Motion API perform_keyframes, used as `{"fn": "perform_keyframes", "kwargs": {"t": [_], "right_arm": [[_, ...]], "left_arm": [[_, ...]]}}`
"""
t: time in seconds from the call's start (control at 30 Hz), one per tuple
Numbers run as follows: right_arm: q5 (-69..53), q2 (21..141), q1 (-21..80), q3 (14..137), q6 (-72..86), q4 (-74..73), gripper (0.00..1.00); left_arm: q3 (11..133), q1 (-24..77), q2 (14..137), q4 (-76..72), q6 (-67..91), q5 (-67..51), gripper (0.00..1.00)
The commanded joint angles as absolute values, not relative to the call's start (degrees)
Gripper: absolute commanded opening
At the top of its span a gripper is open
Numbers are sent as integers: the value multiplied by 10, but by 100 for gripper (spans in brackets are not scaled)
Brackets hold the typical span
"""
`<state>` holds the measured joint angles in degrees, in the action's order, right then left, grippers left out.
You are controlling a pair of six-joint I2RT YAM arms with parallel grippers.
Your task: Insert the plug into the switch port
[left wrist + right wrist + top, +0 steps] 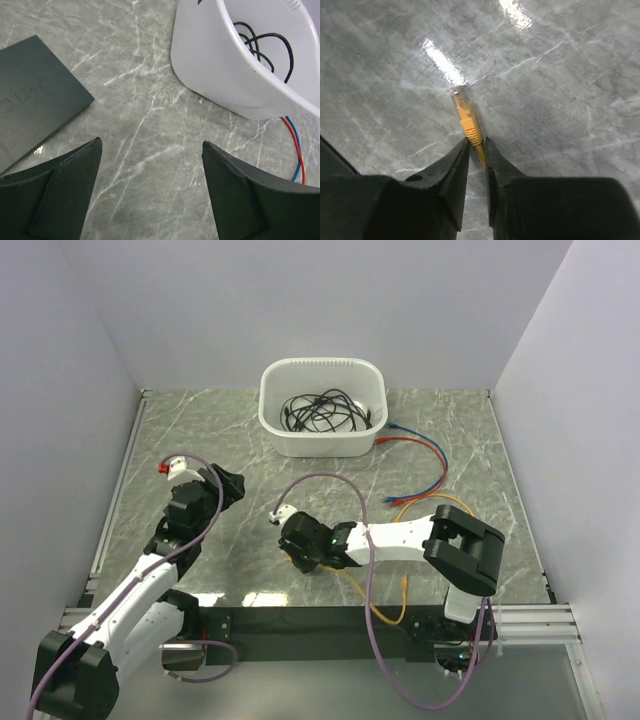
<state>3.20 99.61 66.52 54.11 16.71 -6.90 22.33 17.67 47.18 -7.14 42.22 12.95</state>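
My right gripper (477,141) is closing on the yellow cable just behind its yellow plug (465,116). The plug sticks out ahead of the fingertips, its clear tip low over the marble table. In the top view this gripper (291,540) is near the table's middle, and the yellow cable (394,602) trails back toward the right arm's base. The flat matte black switch box (35,97) lies at the left of the left wrist view, with its ports hidden. My left gripper (150,145) is open and empty over bare marble beside the box; it also shows in the top view (230,485).
A white tub (320,443) holding tangled black cables stands at the back centre and also shows in the left wrist view (210,65). Red and blue cables (432,455) curve over the table to its right. A purple cable (340,480) loops above the right arm.
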Motion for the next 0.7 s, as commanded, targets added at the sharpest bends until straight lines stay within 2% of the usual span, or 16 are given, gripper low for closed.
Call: {"fn": "perform_keyframes", "kwargs": {"t": [0.0, 0.1, 0.13, 0.27, 0.43, 0.53, 0.67], "right_arm": [[109, 1022, 681, 544, 185, -110, 23], [126, 1026, 691, 551, 185, -113, 3], [129, 1026, 693, 551, 186, -112, 0], [138, 993, 697, 542, 189, -98, 0], [138, 857, 693, 509, 190, -63, 0], [85, 774, 671, 482, 190, -22, 0], [-32, 689, 631, 427, 201, 49, 0]], "left_arm": [[234, 188, 442, -46, 435, 151, 87], [229, 195, 418, -32, 441, 152, 88], [224, 196, 411, -35, 439, 140, 88], [221, 197, 394, -58, 417, 68, 89], [225, 200, 374, -101, 410, -44, 86], [196, 200, 333, -161, 429, -111, 86], [154, 202, 299, -262, 474, -195, 81]]}}
